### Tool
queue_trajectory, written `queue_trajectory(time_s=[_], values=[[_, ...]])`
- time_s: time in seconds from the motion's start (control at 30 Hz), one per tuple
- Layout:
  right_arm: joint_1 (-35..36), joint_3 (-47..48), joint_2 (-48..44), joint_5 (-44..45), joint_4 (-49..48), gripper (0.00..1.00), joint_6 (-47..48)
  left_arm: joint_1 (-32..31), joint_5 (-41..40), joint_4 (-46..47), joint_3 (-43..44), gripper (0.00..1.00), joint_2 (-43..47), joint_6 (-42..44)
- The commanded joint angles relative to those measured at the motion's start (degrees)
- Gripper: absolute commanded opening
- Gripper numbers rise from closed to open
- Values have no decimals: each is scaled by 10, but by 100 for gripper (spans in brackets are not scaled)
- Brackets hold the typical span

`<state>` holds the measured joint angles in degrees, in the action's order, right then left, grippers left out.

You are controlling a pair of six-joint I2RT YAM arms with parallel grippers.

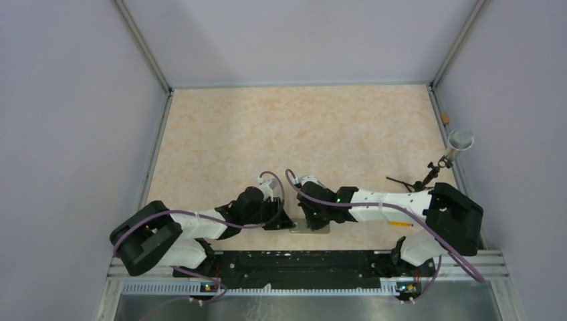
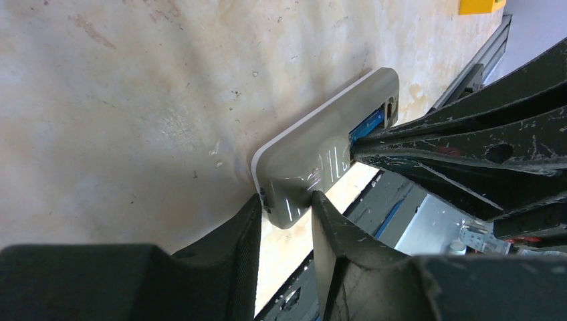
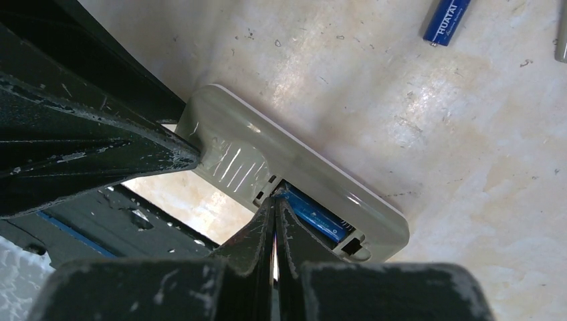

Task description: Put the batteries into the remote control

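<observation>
The remote control [image 2: 321, 150] lies grey back up near the table's front edge, between the two grippers [image 1: 306, 227]. My left gripper [image 2: 286, 200] is part open at its left end, its fingers about the front corner. My right gripper [image 3: 275, 198] is shut with nothing between its fingers, and its tips touch the end of a blue battery [image 3: 319, 221] lying in the open recess. That battery also shows in the left wrist view [image 2: 368, 124]. A second blue battery [image 3: 446, 20] lies loose on the table beyond the remote.
The black front rail [image 1: 301, 267] runs just in front of the remote. A grey piece [image 3: 562, 37] lies at the right edge by the loose battery. A yellow object [image 2: 478, 5] sits on the table. A small stand with a round grey head [image 1: 460, 140] is at the right wall.
</observation>
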<state>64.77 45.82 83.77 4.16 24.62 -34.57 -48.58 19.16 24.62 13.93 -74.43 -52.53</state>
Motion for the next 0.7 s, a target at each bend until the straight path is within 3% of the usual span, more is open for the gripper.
queue_trajectory(time_s=[0.0,0.67], values=[[14,-15,8,-8,39,0,-7,-9,0,31,14,34,-12,4],[6,16,-93,143,91,5,19,-16,-17,-64,19,38,64,14]])
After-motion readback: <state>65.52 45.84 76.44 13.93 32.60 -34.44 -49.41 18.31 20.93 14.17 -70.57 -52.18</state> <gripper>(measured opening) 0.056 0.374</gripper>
